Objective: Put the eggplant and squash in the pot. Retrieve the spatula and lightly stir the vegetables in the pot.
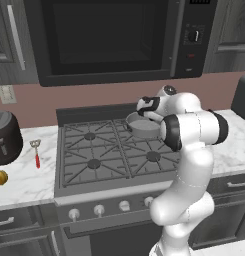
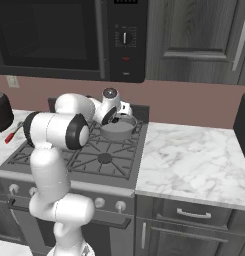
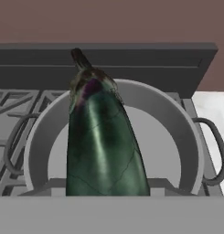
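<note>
My gripper [image 1: 142,111] holds the eggplant [image 3: 102,141] between its jaws, directly ahead of me. Its long axis runs away from my fingers, stem end farthest, over the pot [image 3: 177,132] just beyond.

The eggplant [image 3: 102,141] is glossy, dark purple-green with soft sheen streaks. The pot [image 3: 177,132] looks like matt grey metal (smooth inside). The worktop [image 2: 194,160] is polished white marble with grey veins. The spatula [image 1: 36,152] has a red handle and silvery metal head.
</note>
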Available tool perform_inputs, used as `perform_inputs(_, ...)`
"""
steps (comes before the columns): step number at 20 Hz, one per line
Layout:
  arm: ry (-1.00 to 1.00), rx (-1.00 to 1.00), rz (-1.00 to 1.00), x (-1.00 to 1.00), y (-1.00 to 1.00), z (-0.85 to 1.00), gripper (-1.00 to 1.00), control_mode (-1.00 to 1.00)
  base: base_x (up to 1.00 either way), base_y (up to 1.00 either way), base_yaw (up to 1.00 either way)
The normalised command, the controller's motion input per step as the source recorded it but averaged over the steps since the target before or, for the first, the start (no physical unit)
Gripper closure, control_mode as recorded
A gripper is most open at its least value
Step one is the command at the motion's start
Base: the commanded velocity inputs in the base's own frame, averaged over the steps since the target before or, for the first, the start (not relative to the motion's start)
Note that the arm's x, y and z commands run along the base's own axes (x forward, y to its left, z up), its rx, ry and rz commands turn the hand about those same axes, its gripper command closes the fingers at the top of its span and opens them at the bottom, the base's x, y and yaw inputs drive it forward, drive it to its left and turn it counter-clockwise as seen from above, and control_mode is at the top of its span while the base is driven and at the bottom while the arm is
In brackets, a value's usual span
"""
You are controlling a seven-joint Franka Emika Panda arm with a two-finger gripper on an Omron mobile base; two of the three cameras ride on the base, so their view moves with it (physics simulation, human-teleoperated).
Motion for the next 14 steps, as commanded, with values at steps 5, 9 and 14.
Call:
perform_inputs(5,0.0,0.0,0.0,0.09,0.0,-0.45,1.0,-1.0,0.0,0.0,0.0)
perform_inputs(9,0.0,0.0,0.0,0.18,0.0,-0.22,1.0,-1.0,0.0,0.0,0.0)
perform_inputs(14,0.0,0.0,0.0,0.21,0.0,-0.08,1.0,-1.0,0.0,0.0,0.0)
